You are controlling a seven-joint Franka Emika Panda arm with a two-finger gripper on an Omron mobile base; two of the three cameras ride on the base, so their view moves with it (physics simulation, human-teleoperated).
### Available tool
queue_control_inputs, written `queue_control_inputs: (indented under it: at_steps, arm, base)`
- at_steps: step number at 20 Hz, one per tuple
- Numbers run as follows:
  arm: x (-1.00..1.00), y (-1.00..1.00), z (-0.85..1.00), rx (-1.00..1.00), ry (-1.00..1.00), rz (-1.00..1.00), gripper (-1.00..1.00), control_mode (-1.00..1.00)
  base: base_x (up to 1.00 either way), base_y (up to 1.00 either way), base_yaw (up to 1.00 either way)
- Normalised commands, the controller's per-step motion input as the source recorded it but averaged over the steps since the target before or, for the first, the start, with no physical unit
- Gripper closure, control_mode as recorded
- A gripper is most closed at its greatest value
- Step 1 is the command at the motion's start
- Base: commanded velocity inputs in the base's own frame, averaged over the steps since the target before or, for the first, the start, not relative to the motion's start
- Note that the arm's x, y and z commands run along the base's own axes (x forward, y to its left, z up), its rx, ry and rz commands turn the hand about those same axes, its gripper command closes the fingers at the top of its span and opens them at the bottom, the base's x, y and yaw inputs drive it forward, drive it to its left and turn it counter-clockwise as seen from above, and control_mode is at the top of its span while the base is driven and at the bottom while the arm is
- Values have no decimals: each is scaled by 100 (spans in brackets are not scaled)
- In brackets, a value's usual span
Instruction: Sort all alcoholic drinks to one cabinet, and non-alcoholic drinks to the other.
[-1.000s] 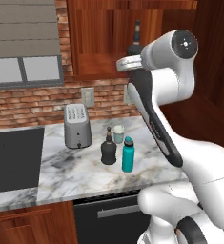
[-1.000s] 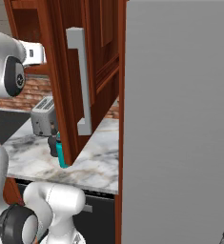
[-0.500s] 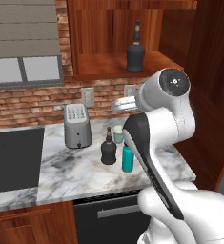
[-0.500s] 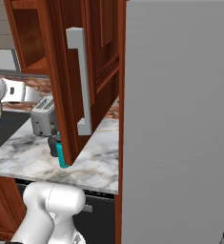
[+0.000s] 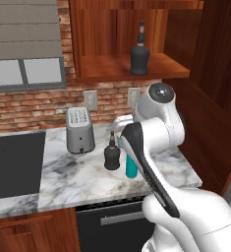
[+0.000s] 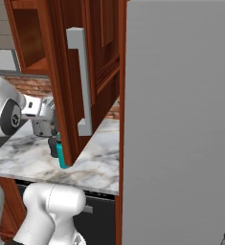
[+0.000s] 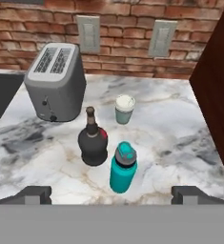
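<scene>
On the marble bench (image 7: 180,143): black bottle (image 7: 92,143) just left of the teal bottle (image 7: 123,167), pale green cup (image 7: 125,109) behind them, toaster (image 7: 56,82) far left. Second black bottle (image 5: 139,51) upright on the wide cabinet (image 5: 102,69) shelf. Gripper (image 7: 111,194) above the bench, fingers spread wide, holding nothing.

One black bottle (image 5: 139,53) is seen upright on the shelf of the wide wooden cabinet (image 5: 131,69), near its front edge. On the worktop, a second black bottle (image 7: 92,140), the teal bottle (image 7: 123,167) just beside it and the pale green cup (image 7: 125,109) behind are set upright, toward the right end.
</scene>
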Motion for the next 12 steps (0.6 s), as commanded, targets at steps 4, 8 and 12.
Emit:
queue_control_inputs:
  at_steps: [4,8,12]
  arm:
    - [56,0,-27,0,16,0,-100,-100]
    - [41,3,-36,-2,14,0,-100,-100]
    - [27,17,-45,-3,14,0,-100,-100]
  base:
    - [0,0,0]
    - [0,0,0]
    - [0,0,0]
